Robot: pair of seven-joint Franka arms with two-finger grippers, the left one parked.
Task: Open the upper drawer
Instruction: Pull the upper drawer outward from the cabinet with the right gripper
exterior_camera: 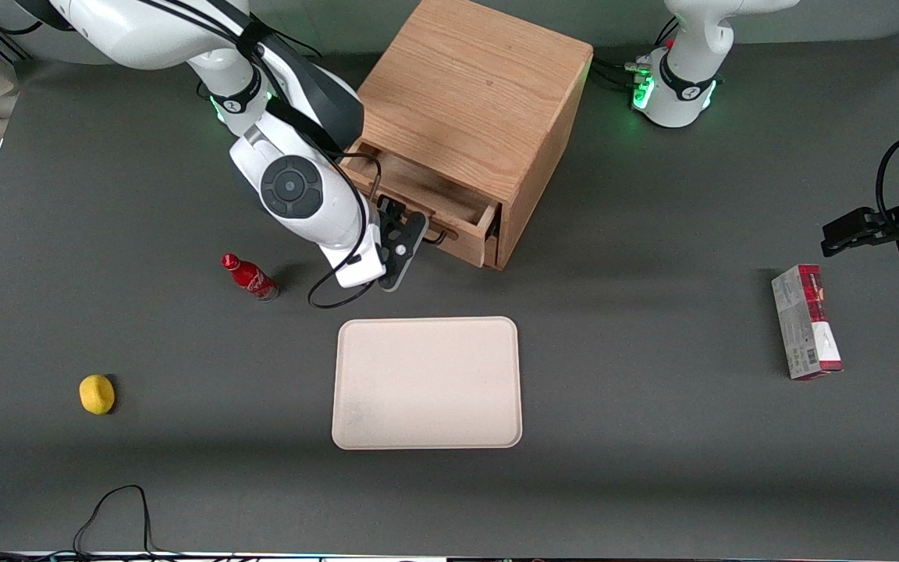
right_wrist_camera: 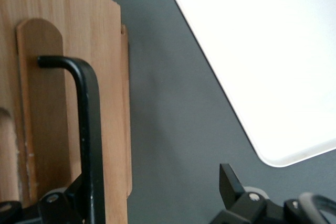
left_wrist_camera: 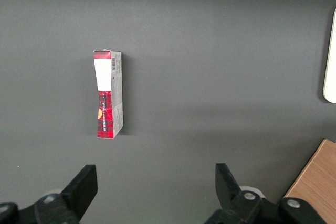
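Note:
The light oak cabinet [exterior_camera: 473, 86] stands at the back of the table. Its upper drawer [exterior_camera: 426, 195] is pulled partly out and its inside shows. The drawer's thin black handle [exterior_camera: 376, 181] runs across its front; the middle of the handle is hidden by my gripper [exterior_camera: 410, 234]. In the right wrist view the handle [right_wrist_camera: 89, 129] lies against the drawer front [right_wrist_camera: 110, 77] beside one finger. The gripper [right_wrist_camera: 156, 179] is open, its fingers wide apart, with the other finger over the grey table. The lower drawer is hidden under the upper one in the front view.
A cream tray [exterior_camera: 426, 382] lies nearer the front camera than the cabinet; it also shows in the right wrist view [right_wrist_camera: 262, 51]. A red bottle [exterior_camera: 250, 277] and a yellow fruit [exterior_camera: 97, 393] lie toward the working arm's end. A red-grey box [exterior_camera: 806, 320] lies toward the parked arm's end.

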